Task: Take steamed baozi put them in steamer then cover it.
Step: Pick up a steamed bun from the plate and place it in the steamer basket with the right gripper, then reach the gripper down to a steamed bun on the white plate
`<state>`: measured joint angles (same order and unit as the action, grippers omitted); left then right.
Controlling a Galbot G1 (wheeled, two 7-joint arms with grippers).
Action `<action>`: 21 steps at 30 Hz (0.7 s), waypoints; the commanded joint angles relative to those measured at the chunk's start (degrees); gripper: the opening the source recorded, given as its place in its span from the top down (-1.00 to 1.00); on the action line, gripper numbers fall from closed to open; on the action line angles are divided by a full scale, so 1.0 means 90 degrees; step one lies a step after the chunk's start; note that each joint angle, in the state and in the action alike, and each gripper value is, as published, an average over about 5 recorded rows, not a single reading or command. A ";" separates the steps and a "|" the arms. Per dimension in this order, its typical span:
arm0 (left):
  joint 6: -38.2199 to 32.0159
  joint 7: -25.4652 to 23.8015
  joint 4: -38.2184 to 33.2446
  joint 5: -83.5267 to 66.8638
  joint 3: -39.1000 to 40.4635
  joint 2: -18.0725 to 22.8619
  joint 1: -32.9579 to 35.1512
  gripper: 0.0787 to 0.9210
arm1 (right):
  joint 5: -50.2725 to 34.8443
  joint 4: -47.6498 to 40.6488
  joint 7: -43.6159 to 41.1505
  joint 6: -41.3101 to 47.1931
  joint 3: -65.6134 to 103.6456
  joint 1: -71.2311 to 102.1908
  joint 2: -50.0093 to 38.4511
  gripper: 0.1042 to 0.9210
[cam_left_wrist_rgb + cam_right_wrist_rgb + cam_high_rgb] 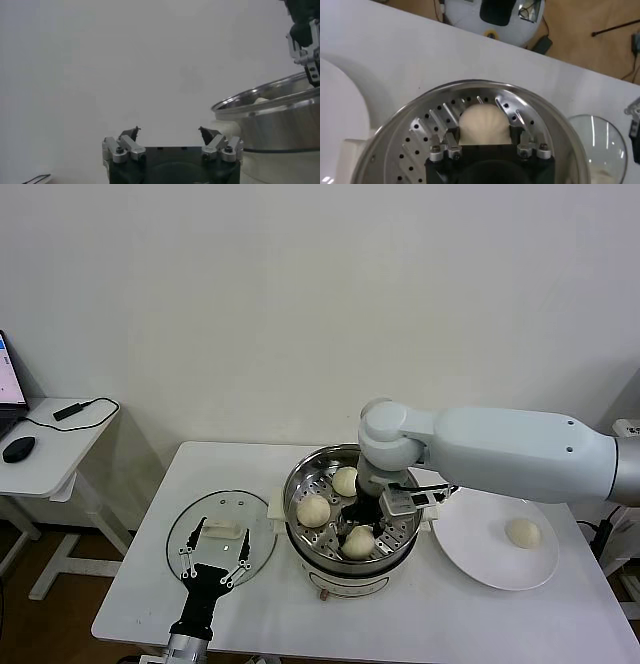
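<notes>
Inside steamer point(300, 484), right pincer point(357, 529) grips 3rd baozi point(359, 541); left pincer point(213, 564) open nr lid point(255, 519).

From my head camera I see the steamer point(349, 522) near the desk's point(200, 484) middle, with three steamed baozi point(313, 509) on its perforated tray. My right gripper point(362, 529) reaches down inside the pot at the bun nearest the front edge; its fingers are on either side of the bun. A fourth bun lies on the white plate point(480, 559) toward the right edge. My left gripper point(212, 569), fingers spread, hovers over the glass lid point(245, 514) toward the front-left corner.
</notes>
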<state>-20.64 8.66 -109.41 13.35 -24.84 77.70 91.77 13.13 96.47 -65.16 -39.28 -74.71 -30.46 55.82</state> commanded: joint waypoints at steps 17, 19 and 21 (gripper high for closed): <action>-0.0003 0.0056 -0.0003 0.0007 0.0000 0.0020 -0.0013 -0.77 | -0.0978 -0.0555 -0.0490 0.0911 0.1204 -0.0328 -0.1035 -0.76; 0.0000 0.0056 -0.0015 0.0010 -0.0002 0.0014 -0.0009 -0.77 | -0.1594 -0.0876 -0.0661 0.1669 0.1114 -0.0530 -0.1377 -0.76; 0.0001 0.0056 -0.0035 0.0011 -0.0009 0.0007 -0.0004 -0.77 | -0.2117 -0.1305 -0.0847 0.2461 0.1032 -0.0671 -0.1694 -0.76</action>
<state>-20.69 9.16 -109.62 13.40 -24.88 77.81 91.72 7.08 91.91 -68.56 -31.67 -68.27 -32.63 48.92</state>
